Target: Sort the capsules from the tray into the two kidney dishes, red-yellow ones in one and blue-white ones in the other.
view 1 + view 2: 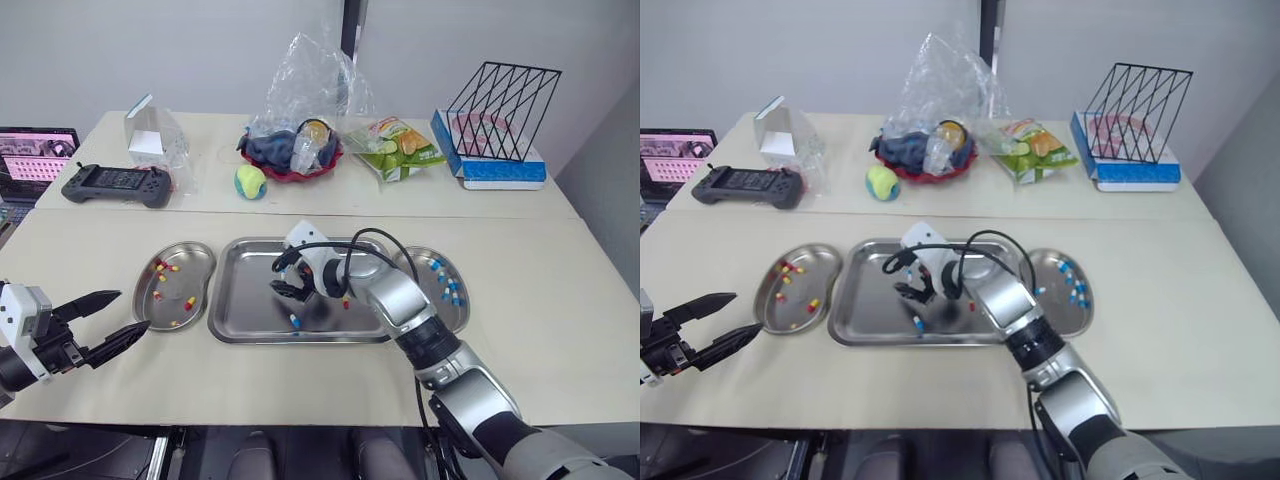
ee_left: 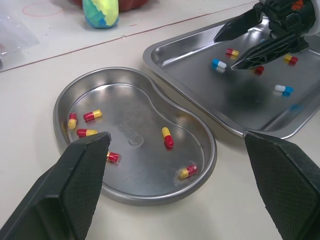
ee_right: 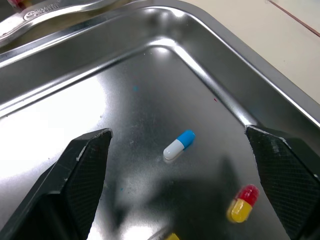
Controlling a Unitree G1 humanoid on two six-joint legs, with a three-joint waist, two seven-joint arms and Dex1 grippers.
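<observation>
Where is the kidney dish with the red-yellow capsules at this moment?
The kidney dish lies on the robot's left in the head views, close beside the tray, just beyond the open left gripper.

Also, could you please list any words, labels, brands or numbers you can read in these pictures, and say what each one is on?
No text can be read with confidence.
Kidney dish, on the rim: stamped lettering, too blurred to read.
Snack bag: printing too small to read.
Blue and white box: print too small to read.
Laptop screen: content too small to read.
</observation>
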